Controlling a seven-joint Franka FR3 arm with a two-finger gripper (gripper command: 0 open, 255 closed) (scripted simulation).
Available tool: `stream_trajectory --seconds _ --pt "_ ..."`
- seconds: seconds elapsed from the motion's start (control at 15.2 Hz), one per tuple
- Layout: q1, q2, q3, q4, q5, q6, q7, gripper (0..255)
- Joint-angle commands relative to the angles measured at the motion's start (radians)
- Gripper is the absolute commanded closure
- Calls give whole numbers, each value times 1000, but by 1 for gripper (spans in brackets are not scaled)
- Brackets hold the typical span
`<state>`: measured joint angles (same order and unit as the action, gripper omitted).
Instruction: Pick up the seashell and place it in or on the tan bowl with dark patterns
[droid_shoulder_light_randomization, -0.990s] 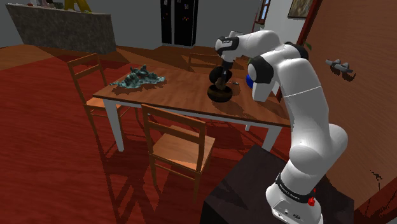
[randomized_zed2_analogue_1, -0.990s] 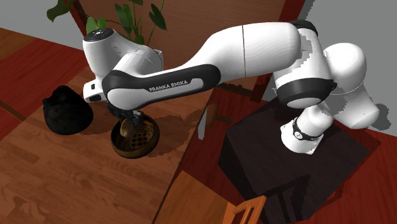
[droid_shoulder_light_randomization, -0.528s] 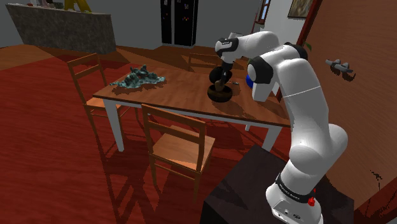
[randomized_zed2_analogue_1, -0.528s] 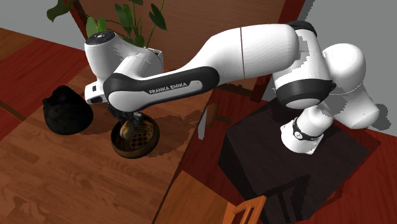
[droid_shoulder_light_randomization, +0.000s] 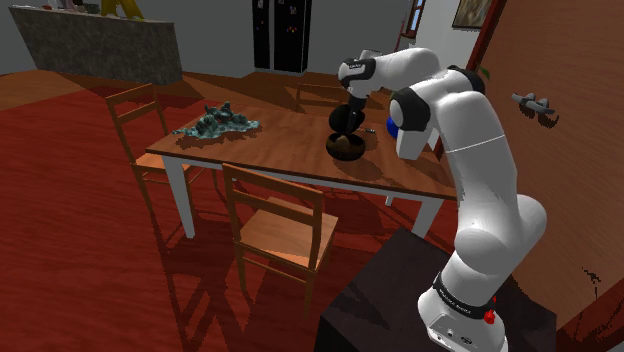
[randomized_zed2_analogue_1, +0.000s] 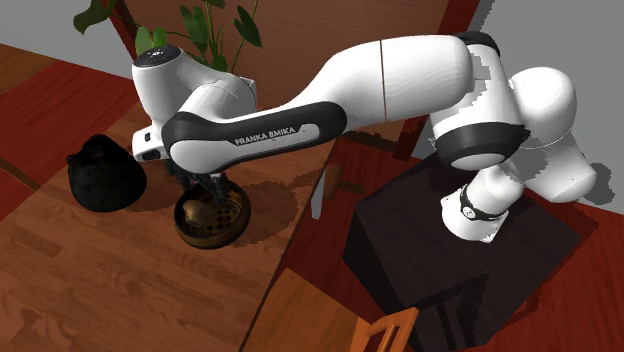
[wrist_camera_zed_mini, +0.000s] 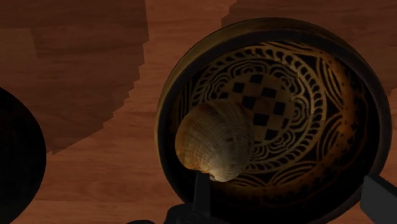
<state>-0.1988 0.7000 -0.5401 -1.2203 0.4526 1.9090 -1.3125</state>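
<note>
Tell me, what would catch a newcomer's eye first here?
The big white arm bends down over a wooden table. Under its open black hand, a pale ribbed seashell sits in a round bowl with dark checks and swirls.

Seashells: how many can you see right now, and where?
1. The seashell lies inside the patterned bowl, beneath the open tool. The arm may hide others.

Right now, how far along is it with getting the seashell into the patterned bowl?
Done: the seashell lies inside the tan patterned bowl. In hand: nothing; the gripper hovers over the bowl with its fingers wide apart, not clasping the shell. Left: probably just backing the gripper away.
</note>
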Motion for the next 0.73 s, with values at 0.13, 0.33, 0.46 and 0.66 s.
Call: stream_trajectory --seconds 0.13,0.33,0.46,0.66 --pt "-15 -25 -10 74 -15 -93 14 0" --pt "-15 -25 -10 74 -15 -93 14 0" --pt "-15 -25 -10 74 -15 -93 14 0" --pt "-15 -25 -10 74 -15 -93 14 0"
